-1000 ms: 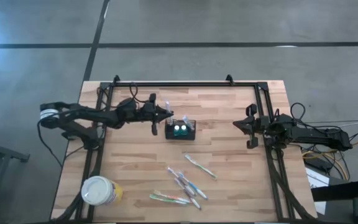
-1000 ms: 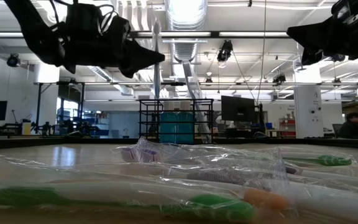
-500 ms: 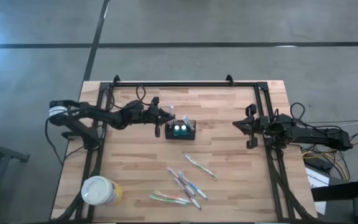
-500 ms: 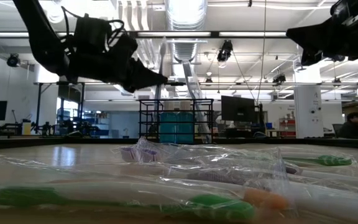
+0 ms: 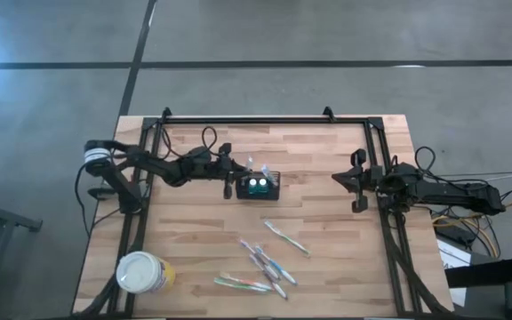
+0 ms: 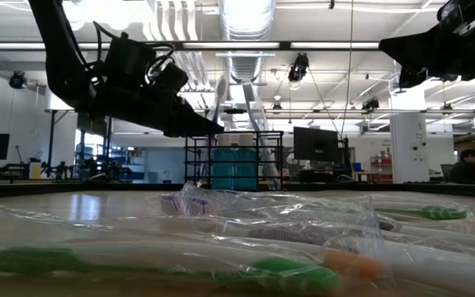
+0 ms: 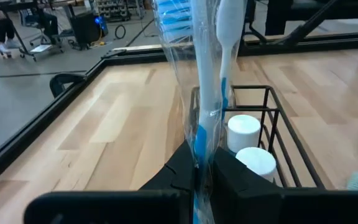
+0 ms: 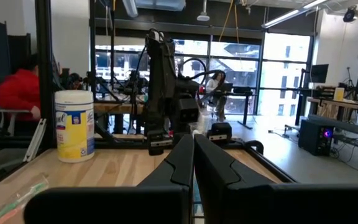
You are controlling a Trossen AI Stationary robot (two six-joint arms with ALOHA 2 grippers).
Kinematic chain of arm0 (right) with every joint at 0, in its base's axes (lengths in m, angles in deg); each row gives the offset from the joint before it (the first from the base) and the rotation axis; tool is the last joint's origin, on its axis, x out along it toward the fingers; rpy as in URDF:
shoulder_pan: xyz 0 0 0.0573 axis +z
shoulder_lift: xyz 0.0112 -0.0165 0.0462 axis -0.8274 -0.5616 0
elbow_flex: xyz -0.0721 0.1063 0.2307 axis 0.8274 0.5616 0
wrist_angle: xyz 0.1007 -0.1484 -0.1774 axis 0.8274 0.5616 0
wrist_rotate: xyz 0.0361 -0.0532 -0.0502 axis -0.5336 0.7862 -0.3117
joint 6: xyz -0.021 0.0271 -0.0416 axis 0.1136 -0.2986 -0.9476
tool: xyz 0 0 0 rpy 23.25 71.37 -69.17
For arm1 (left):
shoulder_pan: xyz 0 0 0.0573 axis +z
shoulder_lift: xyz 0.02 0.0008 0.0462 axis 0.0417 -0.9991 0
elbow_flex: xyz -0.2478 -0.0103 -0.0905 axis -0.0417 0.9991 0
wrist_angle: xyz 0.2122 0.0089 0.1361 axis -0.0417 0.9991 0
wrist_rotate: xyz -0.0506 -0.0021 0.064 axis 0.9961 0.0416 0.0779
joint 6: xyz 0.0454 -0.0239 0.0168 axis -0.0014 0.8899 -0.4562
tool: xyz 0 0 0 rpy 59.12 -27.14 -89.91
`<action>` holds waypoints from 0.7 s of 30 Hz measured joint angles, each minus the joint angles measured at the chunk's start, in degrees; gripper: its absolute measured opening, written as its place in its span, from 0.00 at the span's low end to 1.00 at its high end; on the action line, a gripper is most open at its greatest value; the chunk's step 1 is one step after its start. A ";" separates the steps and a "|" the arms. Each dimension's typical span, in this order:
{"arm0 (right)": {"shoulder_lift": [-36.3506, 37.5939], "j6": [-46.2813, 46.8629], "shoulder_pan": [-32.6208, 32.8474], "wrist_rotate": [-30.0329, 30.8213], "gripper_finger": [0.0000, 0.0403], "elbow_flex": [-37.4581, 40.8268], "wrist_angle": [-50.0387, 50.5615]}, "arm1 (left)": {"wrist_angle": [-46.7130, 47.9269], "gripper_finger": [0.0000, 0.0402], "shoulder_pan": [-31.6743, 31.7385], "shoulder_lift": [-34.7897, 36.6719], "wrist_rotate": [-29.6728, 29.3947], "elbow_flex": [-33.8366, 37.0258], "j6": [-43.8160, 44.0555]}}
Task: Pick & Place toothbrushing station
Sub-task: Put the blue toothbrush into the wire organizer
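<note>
Pinching a wrapped toothbrush (image 7: 205, 93) tight, the left gripper (image 5: 236, 168) is hovering just beside the wire caddy (image 5: 258, 185); the right gripper (image 5: 348, 180) is waiting, fingers together.

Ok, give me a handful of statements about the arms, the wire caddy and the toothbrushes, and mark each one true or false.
1. The left gripper is shut on a wrapped toothbrush right beside the black wire caddy. True.
2. The right gripper is holding a toothbrush too. False: it is shut on nothing, waiting at the table's right edge.
3. The caddy already holds two white-capped items. True.
4. The yellow cup with a white lid stands inside the caddy. False: it stands alone near the table's front left corner.
5. Several wrapped toothbrushes lie loose on the table. True.
</note>
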 joint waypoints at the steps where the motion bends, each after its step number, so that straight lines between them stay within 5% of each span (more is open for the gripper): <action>1: 0.00 0.00 0.02 -0.01 0.02 0.00 0.00 | -0.02 0.06 0.00 -0.02 0.00 0.00 -0.21; 10: -0.02 0.17 0.01 -0.02 0.02 0.00 -0.02 | 0.44 0.15 -0.02 0.50 0.04 0.00 0.30; 21: -0.02 0.20 0.02 -0.02 0.02 0.00 -0.04 | 0.55 0.54 -0.02 0.68 0.57 0.00 0.41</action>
